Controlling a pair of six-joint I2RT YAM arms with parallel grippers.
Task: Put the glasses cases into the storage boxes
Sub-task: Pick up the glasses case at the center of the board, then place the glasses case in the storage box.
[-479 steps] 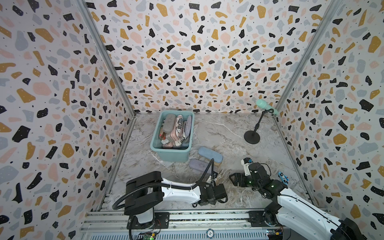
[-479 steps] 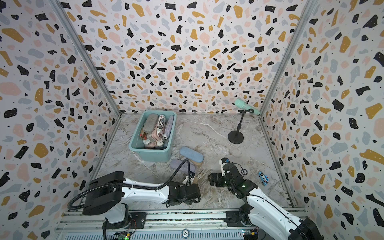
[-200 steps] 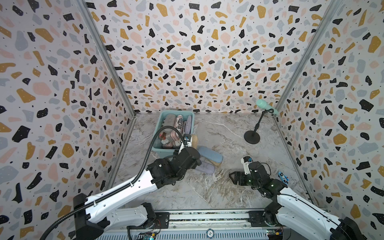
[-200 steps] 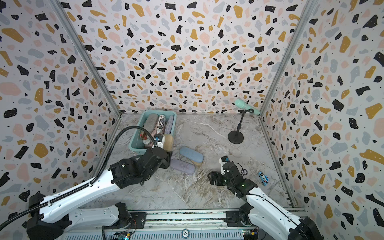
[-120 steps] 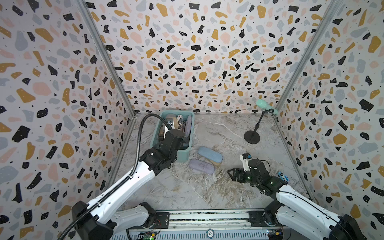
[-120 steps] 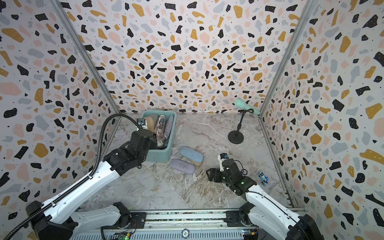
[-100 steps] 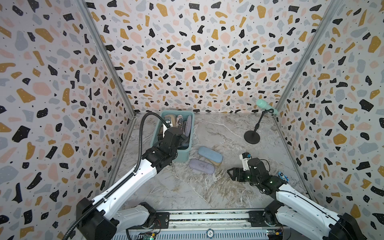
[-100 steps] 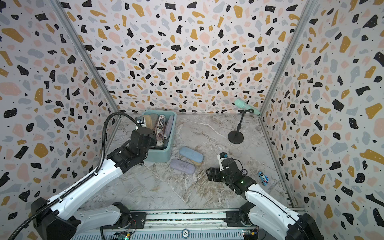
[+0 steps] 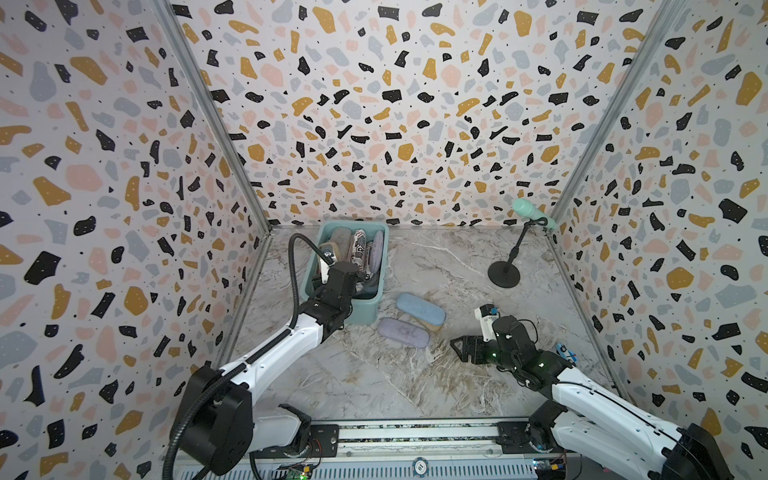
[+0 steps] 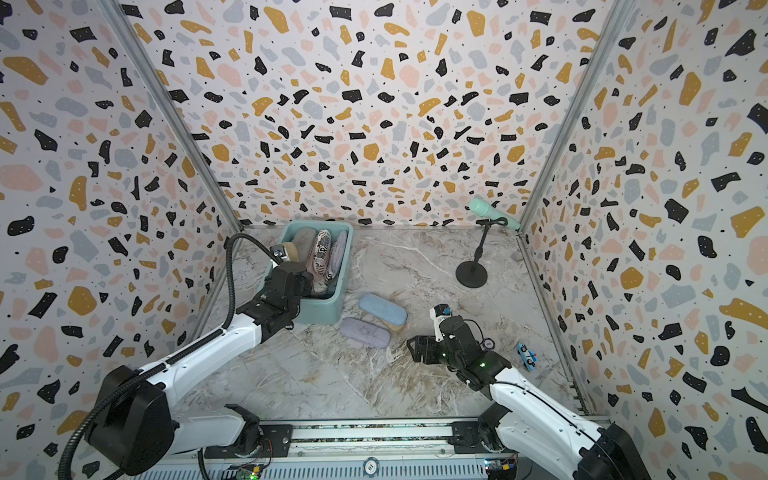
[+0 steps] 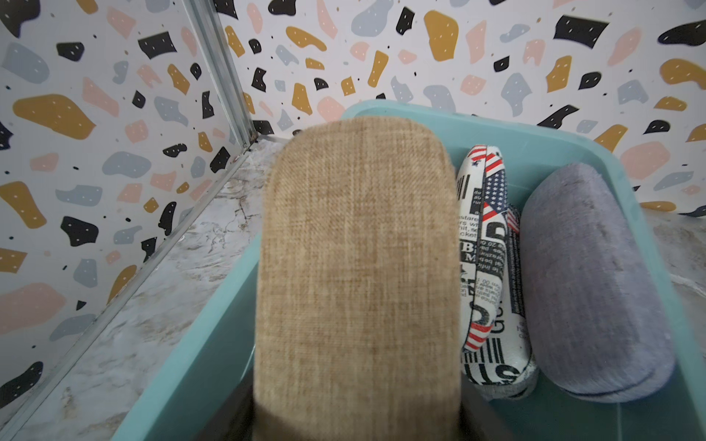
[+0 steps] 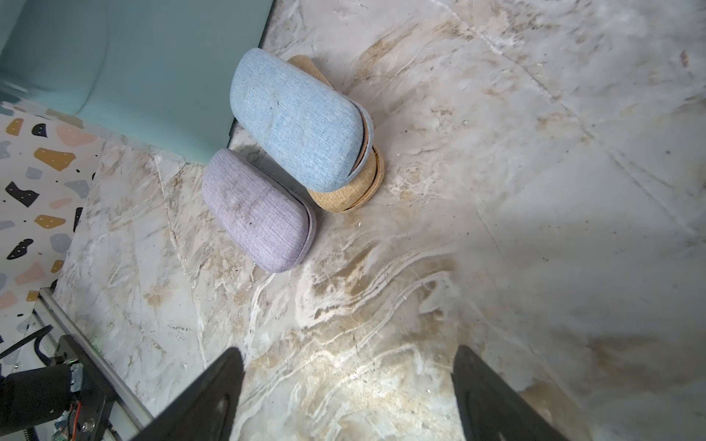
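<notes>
Tan glasses case (image 11: 359,267) is clamped between the jaws of the left gripper (image 9: 352,272) over the teal tub (image 9: 365,316), on its left side. Long axis: parallel to the tub's length, free end toward the back wall. In the tub a newsprint case (image 11: 485,267) stands on edge beside a grey case (image 11: 588,286), both on that axis.

The tub sits at the back left corner of the bench (image 9: 374,386). Just off its front right corner a light blue case (image 12: 298,118) rests on a second tan case (image 12: 345,191), with a lavender case (image 12: 256,210) just beside them (all three lie diagonal to the bench edges).

The right gripper (image 12: 347,382) hovers, jaws apart and empty; bare marble separates it from those cases.

Surface: marble pattern. Terrazzo-print walls (image 9: 104,208) close the left, back and right edges. A microphone (image 9: 530,210) stands at the back right corner; a toy car (image 10: 527,355) lies near the right edge.
</notes>
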